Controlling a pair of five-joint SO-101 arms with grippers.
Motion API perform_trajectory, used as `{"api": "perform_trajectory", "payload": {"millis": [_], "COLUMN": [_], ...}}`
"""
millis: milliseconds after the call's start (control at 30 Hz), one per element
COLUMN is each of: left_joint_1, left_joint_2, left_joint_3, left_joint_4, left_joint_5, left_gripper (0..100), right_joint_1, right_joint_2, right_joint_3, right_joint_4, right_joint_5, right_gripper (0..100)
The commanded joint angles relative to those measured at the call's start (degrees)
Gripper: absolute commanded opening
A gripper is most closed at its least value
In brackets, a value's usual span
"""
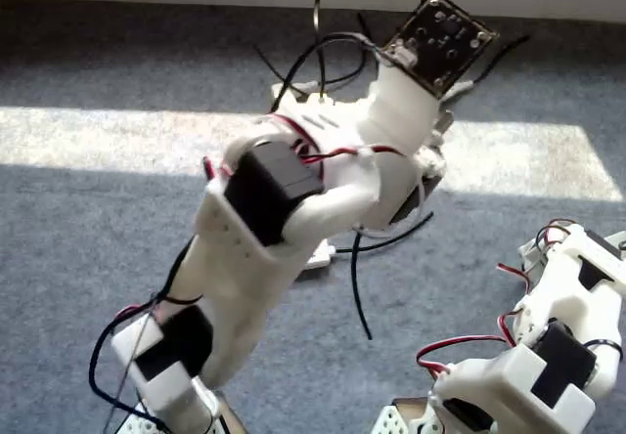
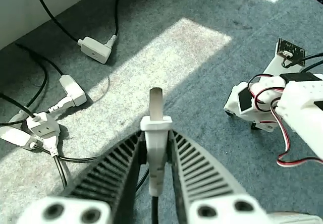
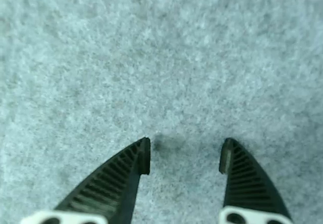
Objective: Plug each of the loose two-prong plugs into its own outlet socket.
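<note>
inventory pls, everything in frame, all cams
held plug: 1, white, two-prong, clamped in the left gripper, prongs pointing away from the wrist
plug and socket pieces: at least four, white, on the carpet near the wall; which is which unclear
cables: several, black, trailing from those pieces
carpet: 1, grey, crossed by a sunlit band
arms: 2, white with black motors and red-black wiring, side by side
left gripper: 1, black fingers, shut on the plug, above the carpet
right gripper: 1, black fingers, open, over bare carpet
</note>
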Motion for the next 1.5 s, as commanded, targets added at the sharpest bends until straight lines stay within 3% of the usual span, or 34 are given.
{"api": "perform_trajectory", "payload": {"millis": [0, 167, 467, 633, 800, 1033, 1200, 1267, 1467], "left_joint_1": [-1.27, -4.0, -4.09, -4.44, -2.95, -2.59, -2.15, -2.15, 0.48], "left_joint_2": [-18.51, -27.56, -46.55, -57.71, -60.44, -53.85, -50.15, -50.07, -49.98], "left_joint_3": [20.18, 45.14, 90.95, 108.44, 119.69, 124.88, 124.97, 124.88, 124.79], "left_joint_4": [-2.02, -14.77, -55.12, -72.53, -86.07, -98.02, -100.22, -100.22, -100.22], "left_joint_5": [-5.36, -5.36, -5.19, 1.85, 2.55, 2.55, 2.73, 2.64, 2.46], "left_gripper": [1, 1, 1, 1, 1, 1, 1, 1, 1], "right_joint_1": [-3.91, -4.7, -5.85, -9.1, -13.93, -20.09, -26.51, -28.09, -36.35], "right_joint_2": [-0.22, -0.31, -0.84, -0.84, -0.84, -0.84, -0.84, -1.45, -8.92], "right_joint_3": [-0.13, -0.13, -3.65, -11.82, -24.48, -50.24, -75.03, -82.07, -77.85], "right_joint_4": [-1.8, -1.8, -0.84, 7.78, 20.26, 39.69, 54.81, 55.34, 55.34], "right_joint_5": [0.53, 0.53, 0.79, 0.79, 0.88, 1.14, 10.2, 10.64, 16.44], "right_gripper": [20.6, 20.6, 20.6, 20.6, 20.6, 17.0, 4.2, 3.6, 3.2]}}
